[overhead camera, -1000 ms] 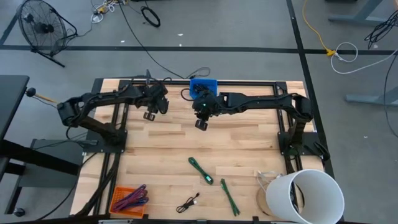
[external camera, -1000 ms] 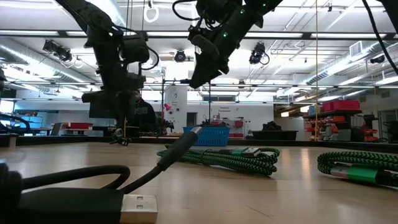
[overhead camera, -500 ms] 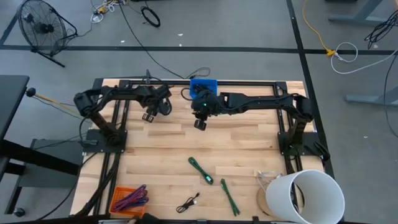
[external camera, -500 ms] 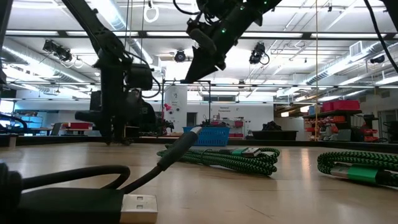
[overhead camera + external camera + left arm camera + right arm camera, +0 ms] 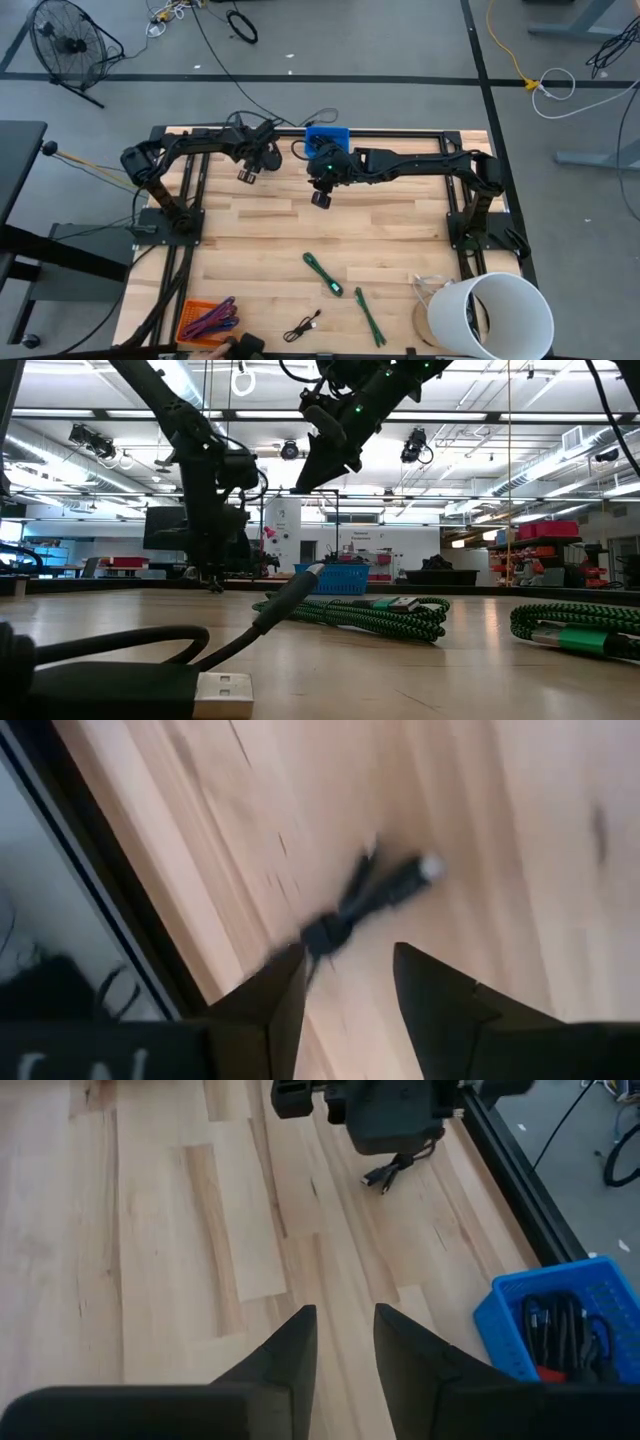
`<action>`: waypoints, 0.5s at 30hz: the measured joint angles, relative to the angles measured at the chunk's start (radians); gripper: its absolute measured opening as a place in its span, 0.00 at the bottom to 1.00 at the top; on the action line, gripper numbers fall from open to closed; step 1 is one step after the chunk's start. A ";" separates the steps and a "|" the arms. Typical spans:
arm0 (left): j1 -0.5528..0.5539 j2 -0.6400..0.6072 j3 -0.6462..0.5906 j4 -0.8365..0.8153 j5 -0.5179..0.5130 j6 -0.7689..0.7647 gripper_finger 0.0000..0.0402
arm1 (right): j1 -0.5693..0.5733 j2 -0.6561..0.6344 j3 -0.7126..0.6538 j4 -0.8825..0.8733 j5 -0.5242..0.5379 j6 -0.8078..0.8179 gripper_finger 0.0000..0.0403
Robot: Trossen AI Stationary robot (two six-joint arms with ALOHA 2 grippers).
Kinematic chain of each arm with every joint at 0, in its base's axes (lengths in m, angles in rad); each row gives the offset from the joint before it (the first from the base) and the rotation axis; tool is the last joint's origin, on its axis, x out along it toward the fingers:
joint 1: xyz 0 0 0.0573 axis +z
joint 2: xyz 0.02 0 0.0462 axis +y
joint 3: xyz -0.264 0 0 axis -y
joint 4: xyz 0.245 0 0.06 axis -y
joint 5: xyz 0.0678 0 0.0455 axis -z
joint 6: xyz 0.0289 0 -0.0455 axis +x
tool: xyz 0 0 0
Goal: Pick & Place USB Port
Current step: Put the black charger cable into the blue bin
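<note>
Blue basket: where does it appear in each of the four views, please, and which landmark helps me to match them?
High view: blue basket at the table's far edge, near the middle.
Low view: small, in the far middle, behind the green cables.
Right wrist view: at the lower right, holding cables.
Left wrist view: not in it.
Shared landmark: the black frame rail along the table's edge.

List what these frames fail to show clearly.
- Black cable in the left wrist view: motion blur hides its plug type.
- Same cable in the high view: hidden under the left gripper.
- Blue bin contents in the right wrist view: cut off by the edge.
</note>
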State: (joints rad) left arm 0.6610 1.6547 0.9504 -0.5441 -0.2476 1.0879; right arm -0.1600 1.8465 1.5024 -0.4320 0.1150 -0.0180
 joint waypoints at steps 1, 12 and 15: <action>0.000 0.000 0.005 0.012 0.026 0.012 0.39 | 0.000 0.000 0.000 0.000 0.000 -0.002 0.26; 0.018 0.077 0.007 0.039 0.024 0.098 0.37 | 0.000 0.000 0.000 -0.001 -0.002 -0.009 0.26; 0.022 0.111 0.007 0.046 0.035 0.110 0.37 | 0.000 0.000 0.000 0.002 -0.002 -0.016 0.26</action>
State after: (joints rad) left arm 0.6834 1.7661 0.9574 -0.4977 -0.2130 1.1975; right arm -0.1596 1.8465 1.5024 -0.4300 0.1129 -0.0343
